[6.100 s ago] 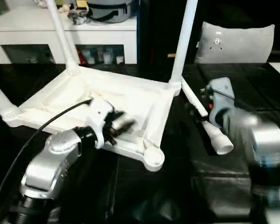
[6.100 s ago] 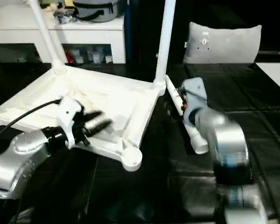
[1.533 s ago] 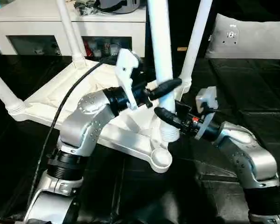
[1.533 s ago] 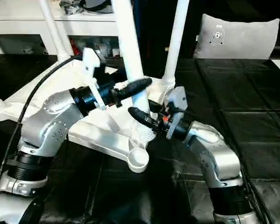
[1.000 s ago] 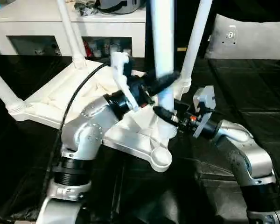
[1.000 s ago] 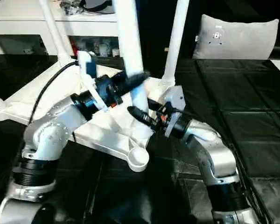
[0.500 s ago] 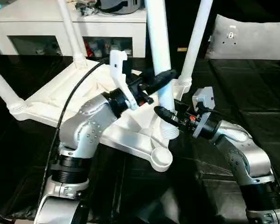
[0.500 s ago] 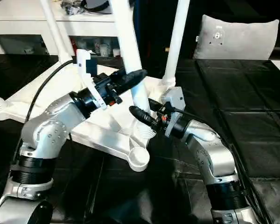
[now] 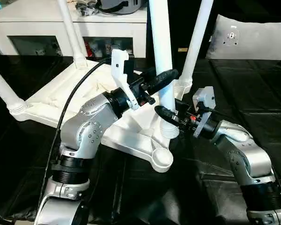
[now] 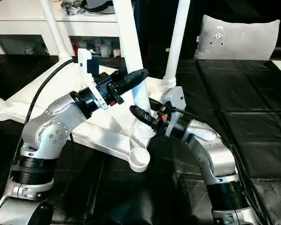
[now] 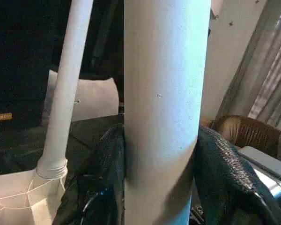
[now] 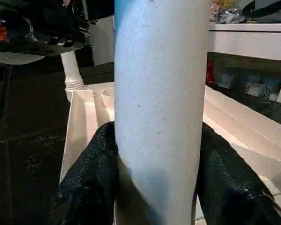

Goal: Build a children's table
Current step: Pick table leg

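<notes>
As a second ago, the fourth leg (image 9: 162, 56) is nearly upright, with its ribbed lower end (image 9: 170, 131) hanging just above the tabletop's rim, beside the empty near corner socket (image 9: 162, 159) rather than over it. Both claws are clenched on this leg: the left claw (image 9: 160, 78) higher up the tube, the right claw (image 9: 165, 114) lower, close to the ribbed end. The leg's long axis runs near vertical, so the coming move looks like a short shift toward the robot to bring the end over the open socket, then a push straight down. The right claw is nearer the end and would steer it.

The upside-down tabletop (image 9: 61, 91) lies on the black surface (image 9: 253, 93), with three legs already standing in their sockets: the far right one (image 9: 195, 37), the far left one (image 9: 70, 33), and one at the left corner (image 9: 2, 89). The raised rim by the socket could catch the end. A white cabinet (image 9: 61, 21) and a grey cushion (image 9: 250, 40) stand well behind.
</notes>
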